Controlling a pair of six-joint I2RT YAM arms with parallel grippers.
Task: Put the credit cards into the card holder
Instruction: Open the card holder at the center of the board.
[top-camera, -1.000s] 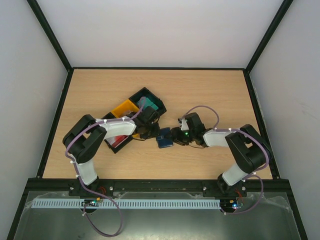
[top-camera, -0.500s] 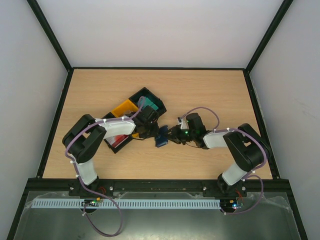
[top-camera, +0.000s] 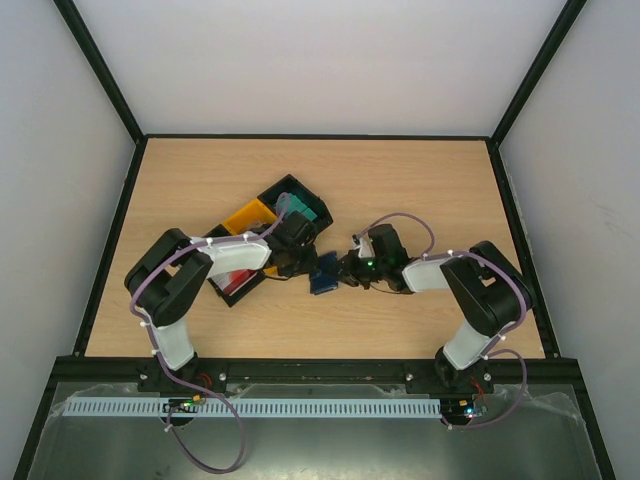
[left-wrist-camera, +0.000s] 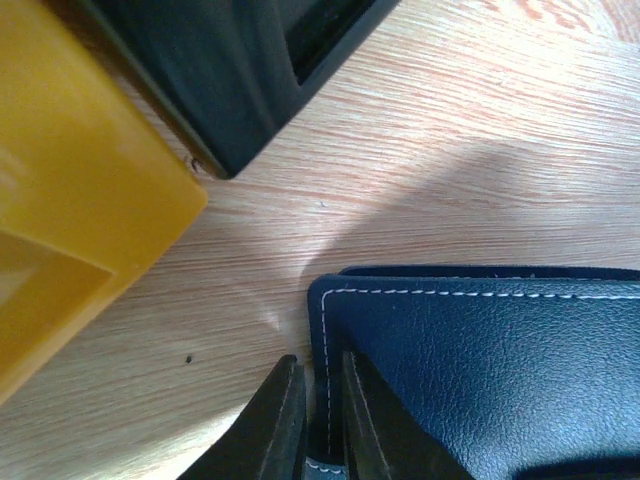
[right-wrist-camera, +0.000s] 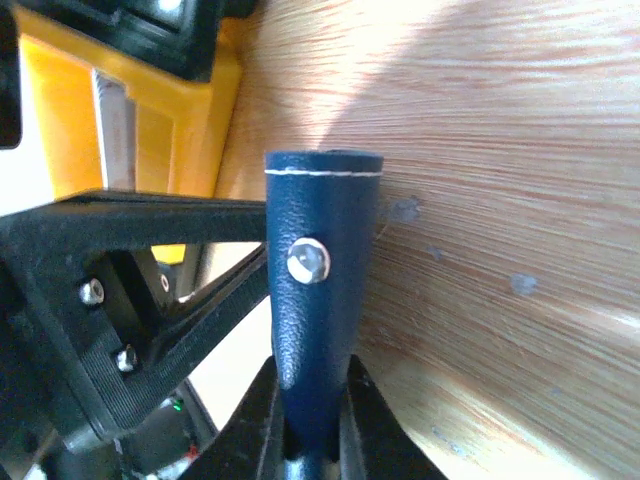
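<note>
Left end effector (left-wrist-camera: 319, 372) grips the card holder (left-wrist-camera: 480, 370) by its edge; right end effector (right-wrist-camera: 308, 392) clamps its tab.

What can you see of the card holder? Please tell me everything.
The card holder is dark navy, grained like leather, with white stitching along its edges and a silver stud on its clasp tab. It is held near the yellow tray. The left gripper pinches one edge; the right gripper clamps the tab.

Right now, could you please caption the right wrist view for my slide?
Right gripper, jaws shut on the snap tab of the navy card holder, table and yellow tray behind.
</note>
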